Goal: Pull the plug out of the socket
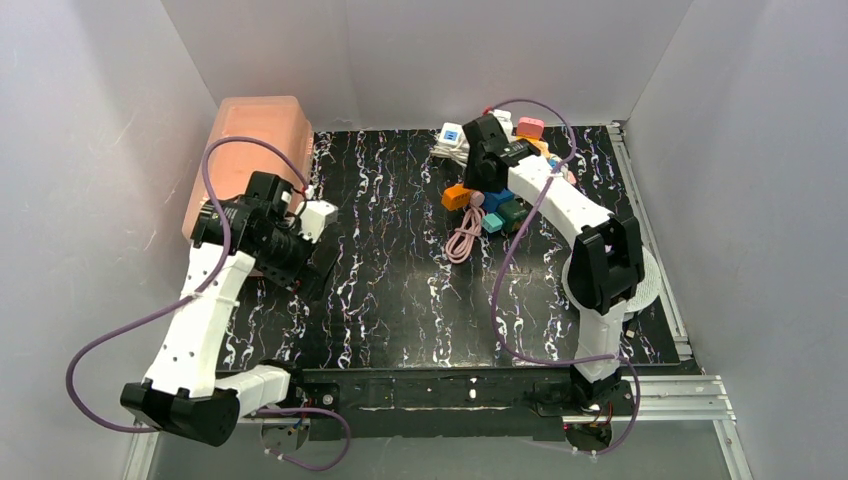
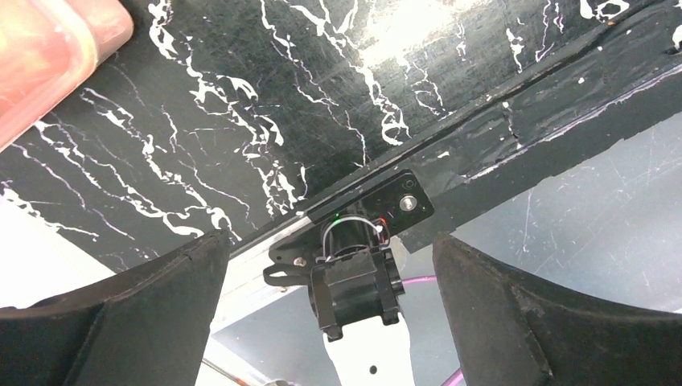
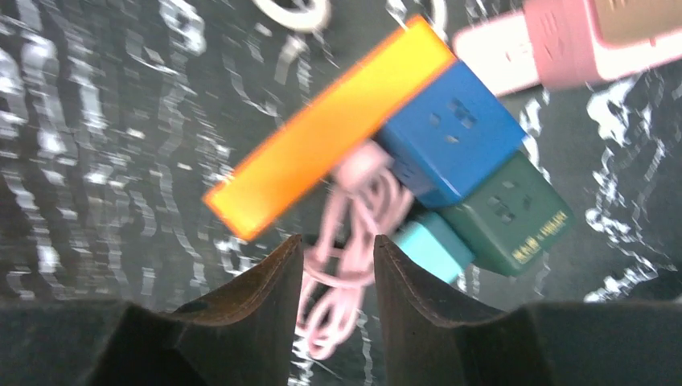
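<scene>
Right jaws narrowly parted, gripping nothing, just above the short orange rectangular power strip [image 3: 330, 129] on the black marbled worktop [image 1: 400, 300]. Left jaws wide open, well apart from it. Approach step, I reckon: next I settle onto the blurred pink plug [image 3: 362, 165] against it and close.

Top view high, looking down on whole table [image 1: 400, 300], left wrist facing near edge, right wrist close over socket [image 3: 322, 153]

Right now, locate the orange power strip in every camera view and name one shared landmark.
Top external: orange power strip upper centre-right, partly hidden by the right arm.
Left wrist: not in it.
Right wrist: diagonal across upper centre.
Landmark: coiled pink cable beside it, in both those views.
</scene>
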`<state>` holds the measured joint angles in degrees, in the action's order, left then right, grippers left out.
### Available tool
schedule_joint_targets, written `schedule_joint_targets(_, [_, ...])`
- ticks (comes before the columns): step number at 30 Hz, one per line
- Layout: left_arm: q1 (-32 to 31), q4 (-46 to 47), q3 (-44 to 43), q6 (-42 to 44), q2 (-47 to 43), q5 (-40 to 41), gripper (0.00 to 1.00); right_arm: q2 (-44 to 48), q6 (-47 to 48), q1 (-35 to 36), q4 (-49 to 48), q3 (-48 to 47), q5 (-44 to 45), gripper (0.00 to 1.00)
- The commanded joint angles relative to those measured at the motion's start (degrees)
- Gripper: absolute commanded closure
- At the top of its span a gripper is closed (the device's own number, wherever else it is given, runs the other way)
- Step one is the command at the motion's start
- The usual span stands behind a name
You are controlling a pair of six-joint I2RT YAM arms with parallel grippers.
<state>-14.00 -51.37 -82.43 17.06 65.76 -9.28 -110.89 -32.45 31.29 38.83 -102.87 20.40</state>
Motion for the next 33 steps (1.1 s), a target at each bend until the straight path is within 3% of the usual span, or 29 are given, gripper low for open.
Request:
schedule_joint_targets(1, [0.23,-2.31,1.59,0.40,4.09,-4.53,0.02,3.70,2.75,-1.75,-1.77,7.25,-2.65,0.54])
schedule_joint_targets(7, [-1.78,2.63,-5.56,-1.99,18.11,-10.42,0.02,8.93,3.08,-3.12,-7.40,17.37,-5.14,0.52])
schedule_joint_targets(14, [-7.05,9.91,-13.77,-1.62,32.16,-11.34,0.02,9.75,4.34,-3.35,-9.64,19.76,-7.08,0.52])
schedule_joint_targets(25, [-7.71,42.70,-17.40,-9.45,48.65,-23.19,0.02,13.20,5.38,-3.86,-12.30,20.12,-7.80,0.52])
schedule_joint_targets(27, [-7.86,50.44,-17.39,-11.70,51.50,-23.43,0.02,14.85,4.88,-3.96,-12.88,21.68,-8.19,0.52])
schedule_joint_targets(33, [-10.70,61.21,-21.64,-10.58,58.62,-21.00,0.02,21.15,2.59,-5.51,-15.43,28.21,-9.24,0.52])
